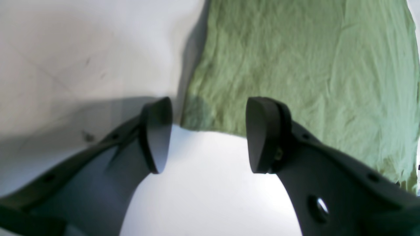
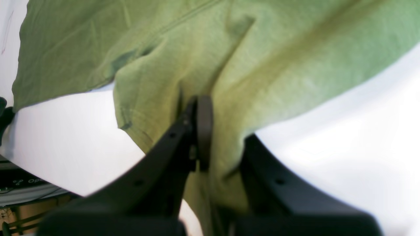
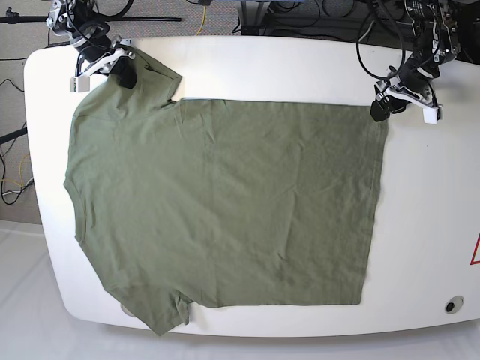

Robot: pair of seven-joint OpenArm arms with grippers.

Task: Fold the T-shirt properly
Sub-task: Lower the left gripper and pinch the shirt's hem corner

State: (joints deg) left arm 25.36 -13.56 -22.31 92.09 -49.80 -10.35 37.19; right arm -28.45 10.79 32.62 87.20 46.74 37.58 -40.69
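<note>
The olive-green T-shirt (image 3: 225,202) lies spread flat on the white table (image 3: 427,225), neck to the left and hem to the right. My right gripper (image 3: 126,73) is at the far-left sleeve; in the right wrist view the gripper (image 2: 224,137) is shut on a bunched fold of the T-shirt (image 2: 262,59), and cloth covers one finger. My left gripper (image 3: 381,109) hovers at the far-right hem corner. Seen from the left wrist, this gripper (image 1: 210,137) is open, its fingers (image 1: 262,137) standing either side of the T-shirt (image 1: 295,65) corner.
Cables and stands crowd the floor behind the table's far edge. A small round black fitting (image 3: 450,305) sits at the table's front right corner, and a red mark (image 3: 475,249) shows at its right edge. The shirt's near sleeve reaches the front edge.
</note>
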